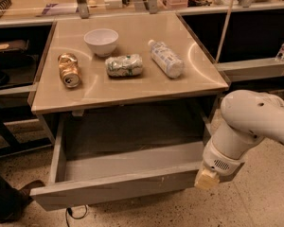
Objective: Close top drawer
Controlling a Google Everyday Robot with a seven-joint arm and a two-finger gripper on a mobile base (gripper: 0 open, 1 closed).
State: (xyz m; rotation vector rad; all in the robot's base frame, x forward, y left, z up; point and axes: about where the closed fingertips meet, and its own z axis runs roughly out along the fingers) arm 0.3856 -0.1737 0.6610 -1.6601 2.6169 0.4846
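Note:
The top drawer (118, 186) is pulled far out from under the tan tabletop (132, 86). It is wide, grey and empty, with a flat, handle-less front panel facing me. My gripper (207, 178) hangs from the white arm (248, 126) at the right end of that front panel, close to or touching its corner. Only its pale end shows, and the arm hides the rest.
On the tabletop lie a white bowl (101, 40), a gold can (68, 70) on its side, a crumpled green-and-white packet (124, 65) and a plastic bottle (165, 58) on its side. A dark shoe (7, 200) is at the lower left. Shelves stand on both sides.

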